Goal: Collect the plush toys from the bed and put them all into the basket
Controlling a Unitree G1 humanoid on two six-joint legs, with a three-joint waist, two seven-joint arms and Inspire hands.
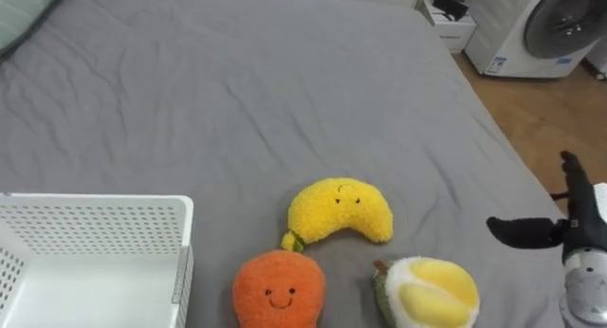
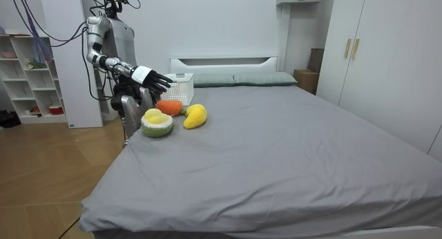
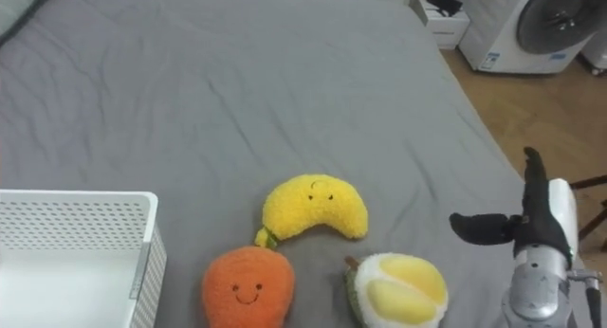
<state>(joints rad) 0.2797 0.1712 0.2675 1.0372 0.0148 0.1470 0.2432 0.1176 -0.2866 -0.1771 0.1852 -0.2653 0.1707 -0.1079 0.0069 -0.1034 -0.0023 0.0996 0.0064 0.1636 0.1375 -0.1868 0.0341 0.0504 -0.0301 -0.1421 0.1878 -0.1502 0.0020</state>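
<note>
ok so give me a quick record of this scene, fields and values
surface: grey bed
toys on bed: banana plush; orange plush; green and yellow fruit plush
container: white basket, left of the toys, no toy seen inside
right hand: open, empty, right of the toys

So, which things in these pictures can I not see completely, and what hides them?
White basket: eye views, left and bottom edges cut it, so part of its inside is unseen.
Orange plush toy and green-yellow plush toy: eye views, bottom edge cuts their lower parts.
Right hand: left eye view, right edge cuts it.
</note>
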